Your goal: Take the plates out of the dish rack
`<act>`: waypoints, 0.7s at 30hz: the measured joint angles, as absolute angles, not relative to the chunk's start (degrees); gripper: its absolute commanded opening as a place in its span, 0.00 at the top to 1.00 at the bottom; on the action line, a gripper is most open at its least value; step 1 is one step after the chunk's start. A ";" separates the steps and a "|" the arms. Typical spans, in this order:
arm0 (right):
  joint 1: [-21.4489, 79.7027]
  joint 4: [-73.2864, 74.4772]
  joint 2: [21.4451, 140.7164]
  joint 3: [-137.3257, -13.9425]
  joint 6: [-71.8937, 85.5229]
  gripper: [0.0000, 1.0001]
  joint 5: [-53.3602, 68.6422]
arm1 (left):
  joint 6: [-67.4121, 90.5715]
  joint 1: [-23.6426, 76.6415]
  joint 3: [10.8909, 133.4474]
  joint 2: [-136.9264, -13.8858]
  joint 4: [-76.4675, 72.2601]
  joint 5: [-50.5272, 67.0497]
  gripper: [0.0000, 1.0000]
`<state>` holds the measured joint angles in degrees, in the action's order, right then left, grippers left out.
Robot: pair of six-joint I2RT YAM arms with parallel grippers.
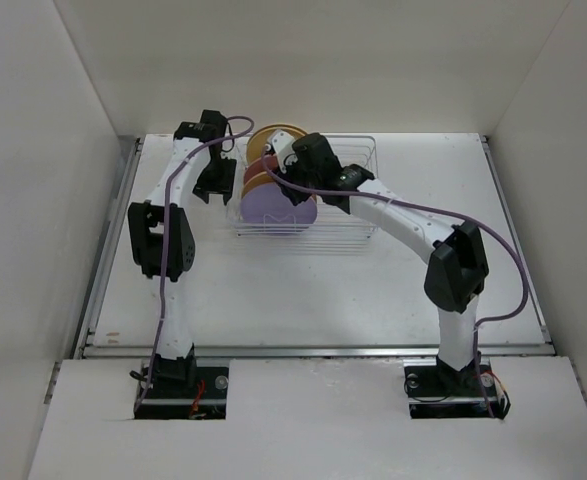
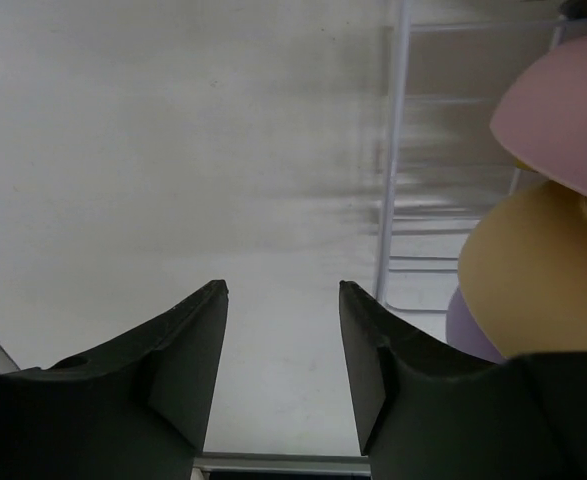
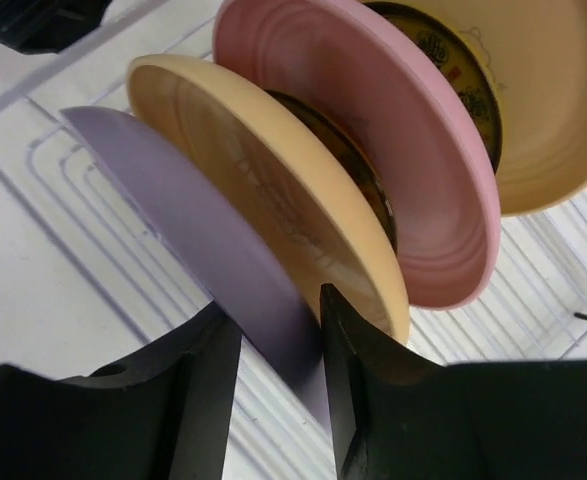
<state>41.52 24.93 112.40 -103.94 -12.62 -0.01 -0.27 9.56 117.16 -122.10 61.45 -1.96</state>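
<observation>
- Right fingers pinch the lavender plate by its rim — foremost in the dish rack
- Left fingers half open, empty, above the bench beside it

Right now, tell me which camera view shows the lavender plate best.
The right wrist view: the lavender plate fills the foreground, its rim between the fingers of the right hand. The top external view shows its face in the dish rack, partly behind the right arm. The left wrist view catches only a sliver.
</observation>
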 measured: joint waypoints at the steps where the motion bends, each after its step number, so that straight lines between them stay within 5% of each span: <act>1: 41.50 24.84 112.92 -103.94 -12.88 0.64 -0.19 | -0.23 9.52 117.16 -122.39 61.67 -1.89 0.53; 4: 40.95 23.59 113.69 -103.94 -15.46 0.88 -1.23 | -0.12 9.37 117.16 -123.26 62.19 -1.80 0.53; 8: 40.18 23.33 113.71 -103.74 -20.45 1.00 -3.01 | -0.19 9.37 117.60 -123.26 62.67 -2.24 0.53; 16: 40.97 23.07 112.18 -101.93 -21.23 1.00 -6.13 | 0.01 9.63 118.32 -123.24 63.07 -2.85 0.53; 21: 41.39 23.40 109.89 -101.16 -21.67 1.00 -8.78 | 0.75 9.91 118.32 -121.97 62.98 -4.25 0.42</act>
<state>41.39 23.40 109.89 -101.16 -21.67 -8.78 0.75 9.91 118.32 -121.97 62.98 -4.25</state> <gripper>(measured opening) 0.188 0.533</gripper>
